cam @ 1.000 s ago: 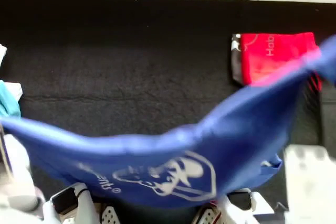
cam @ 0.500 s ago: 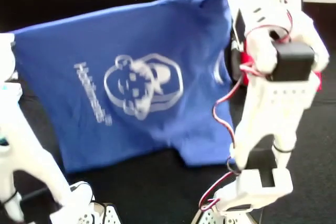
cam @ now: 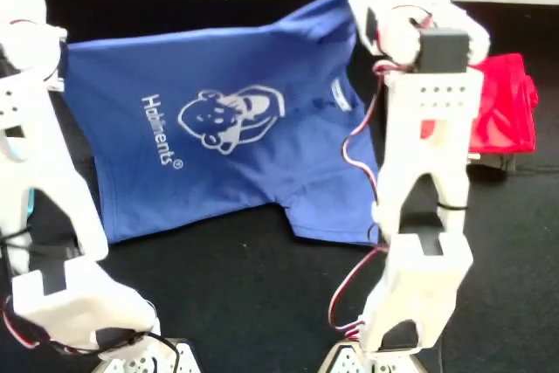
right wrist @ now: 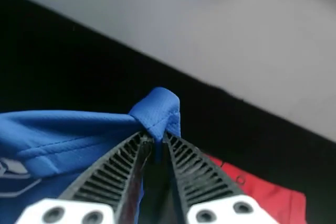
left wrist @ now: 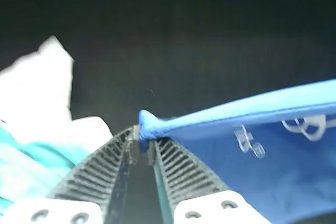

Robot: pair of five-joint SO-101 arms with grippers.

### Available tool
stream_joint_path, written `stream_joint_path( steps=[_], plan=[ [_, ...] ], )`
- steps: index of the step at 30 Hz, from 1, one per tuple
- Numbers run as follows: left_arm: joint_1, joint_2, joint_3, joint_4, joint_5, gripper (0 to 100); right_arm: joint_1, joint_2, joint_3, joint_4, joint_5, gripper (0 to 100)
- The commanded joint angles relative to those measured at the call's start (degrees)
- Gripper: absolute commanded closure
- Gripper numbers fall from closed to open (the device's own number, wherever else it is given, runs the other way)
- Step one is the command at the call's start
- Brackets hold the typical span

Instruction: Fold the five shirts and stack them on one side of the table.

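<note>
1. Blue shirt [cam: 227, 146]: smooth knit, spread front-up over the table [cam: 262, 303]. It runs from 9 o'clock across centre to 1 o'clock. A white badge figure and a line of lettering are printed at about 10 o'clock of centre. The near edge lies on the cloth, and one rounded flap juts toward 5 o'clock of centre.
2. Left gripper [left wrist: 143, 137]: ribbed dark fingers pressed together on a bunched blue edge. From the pinch the fabric runs off as a taut rolled fold. Left arm [cam: 44, 172]: white and blocky, at 9 o'clock.
3. Right gripper [right wrist: 155, 140]: ribbed fingers pinch a small doubled tab of fine-mesh blue fabric. Right arm [cam: 428, 172] rises from 5 o'clock to 1 o'clock, where the shirt corner peaks.
4. Red shirt [cam: 502, 107]: folded to a rough rectangle, flat on the table at 2 o'clock, partly behind the right arm.
5. Teal-and-white cloth [left wrist: 37, 145]: crumpled, just beside the left gripper.
6. Table cover: black, matte, felt-like. Pale wall [right wrist: 236, 35] along 12 o'clock.
</note>
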Motion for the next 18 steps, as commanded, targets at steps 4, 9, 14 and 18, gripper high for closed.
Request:
stream_joint_path(
  steps=[4, 9, 14, 18],
  plan=[
    [0.66, 8.66, -1.98, 4.31, 0.09, 99, 0.57, 7.43, 0.04, 7.69, 0.18, 99.3],
    [0.66, 15.34, -1.98, 9.58, 0.09, 99, 0.57, 12.53, 0.04, 12.62, 0.18, 99.3],
    [1.71, 18.59, -1.89, 16.09, 0.09, 99, 0.66, 15.69, -0.4, 18.24, 0.18, 99.3],
    [2.15, 17.45, 2.33, 17.32, 0.09, 99, 1.1, 15.52, 0.13, 20.7, -0.26, 99.3]
  ],
)
